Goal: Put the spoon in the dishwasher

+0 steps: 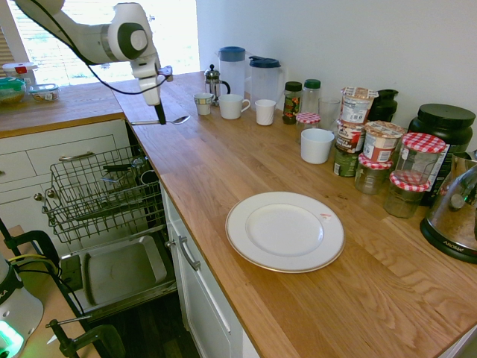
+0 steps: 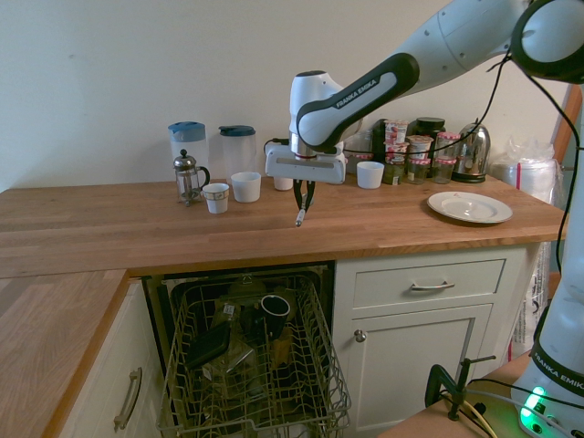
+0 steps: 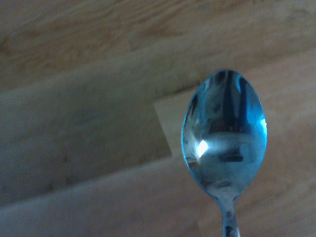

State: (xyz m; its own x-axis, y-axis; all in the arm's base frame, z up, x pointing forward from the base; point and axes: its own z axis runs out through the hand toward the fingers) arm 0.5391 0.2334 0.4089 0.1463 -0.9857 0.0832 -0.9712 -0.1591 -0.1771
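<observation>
The silver spoon (image 1: 177,119) hangs level in the air, pinched at its handle by my gripper (image 1: 159,117), which is shut on it. In the second exterior view the gripper (image 2: 304,199) hovers over the wooden counter near its front edge, with the spoon (image 2: 298,219) poking out below the fingers. The spoon's shiny bowl (image 3: 224,133) shows right of centre in the wrist view above blurred wood. The dishwasher stands open below the counter, its wire rack (image 1: 93,195) pulled out over the flat grey door (image 1: 119,272). The rack (image 2: 246,374) holds a dark mug and other dishes.
A French press (image 1: 212,80), two jugs (image 1: 232,68), white cups (image 1: 232,107) and a small cup (image 1: 203,103) stand at the counter's back. Further along are a white plate (image 1: 285,231), several jars (image 1: 376,153) and a kettle (image 1: 456,212). White drawers (image 2: 429,285) flank the dishwasher.
</observation>
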